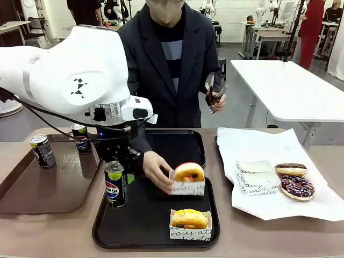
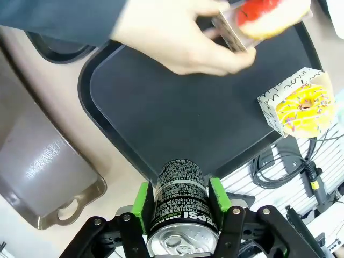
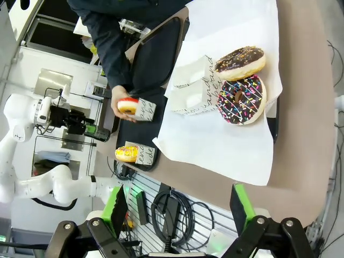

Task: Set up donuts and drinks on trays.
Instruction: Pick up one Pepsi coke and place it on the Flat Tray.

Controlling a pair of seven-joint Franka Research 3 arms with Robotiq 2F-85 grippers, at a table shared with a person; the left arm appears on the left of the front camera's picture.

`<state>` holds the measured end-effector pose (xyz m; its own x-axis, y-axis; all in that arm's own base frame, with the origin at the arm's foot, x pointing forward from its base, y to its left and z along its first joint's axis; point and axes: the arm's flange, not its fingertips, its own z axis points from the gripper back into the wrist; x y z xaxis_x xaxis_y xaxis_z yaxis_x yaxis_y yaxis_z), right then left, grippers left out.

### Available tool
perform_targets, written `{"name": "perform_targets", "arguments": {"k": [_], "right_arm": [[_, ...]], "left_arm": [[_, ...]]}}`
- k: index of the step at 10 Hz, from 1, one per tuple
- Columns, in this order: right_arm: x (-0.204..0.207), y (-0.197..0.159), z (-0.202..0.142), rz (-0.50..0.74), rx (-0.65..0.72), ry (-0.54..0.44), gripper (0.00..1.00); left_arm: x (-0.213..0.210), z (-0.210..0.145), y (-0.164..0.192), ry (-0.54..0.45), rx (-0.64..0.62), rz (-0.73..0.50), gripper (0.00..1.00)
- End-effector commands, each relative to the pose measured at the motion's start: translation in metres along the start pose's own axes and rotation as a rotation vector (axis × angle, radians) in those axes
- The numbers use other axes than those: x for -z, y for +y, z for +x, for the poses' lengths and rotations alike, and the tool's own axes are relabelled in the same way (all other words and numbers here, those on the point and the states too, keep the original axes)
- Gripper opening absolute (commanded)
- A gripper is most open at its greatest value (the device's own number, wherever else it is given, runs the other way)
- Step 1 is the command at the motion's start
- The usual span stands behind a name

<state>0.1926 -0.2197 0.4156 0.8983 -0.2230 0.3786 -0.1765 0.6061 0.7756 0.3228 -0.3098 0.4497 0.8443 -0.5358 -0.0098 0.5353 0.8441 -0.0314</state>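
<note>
Tan table (image 1: pixel 54 236), viewed from its near edge. A glossy brown tray (image 1: pixel 32 188) lies at the left end and extends past the left border of the front view. The front black tray (image 1: pixel 140 220) lies at the middle of the near edge, just beside the brown tray. The rear black tray (image 1: pixel 180 148) lies just behind it toward the far edge, with a narrow strip of tabletop between the two rims. A creased white paper sheet (image 1: pixel 258 145) covers the right end, well apart from the brown tray.
</note>
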Motion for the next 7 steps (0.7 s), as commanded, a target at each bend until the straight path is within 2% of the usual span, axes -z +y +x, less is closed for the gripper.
{"name": "perform_targets", "arguments": {"k": [1, 7], "right_arm": [[-0.0005, -0.0007, 0.0018, 0.022, -0.016, -0.020, 1.00], [-0.0005, -0.0007, 0.0018, 0.022, -0.016, -0.020, 1.00]], "left_arm": [[-0.0064, 0.0018, 0.0009, -0.014, -0.017, 0.010, 0.54], [-0.0064, 0.0018, 0.0009, -0.014, -0.017, 0.010, 0.54]]}}
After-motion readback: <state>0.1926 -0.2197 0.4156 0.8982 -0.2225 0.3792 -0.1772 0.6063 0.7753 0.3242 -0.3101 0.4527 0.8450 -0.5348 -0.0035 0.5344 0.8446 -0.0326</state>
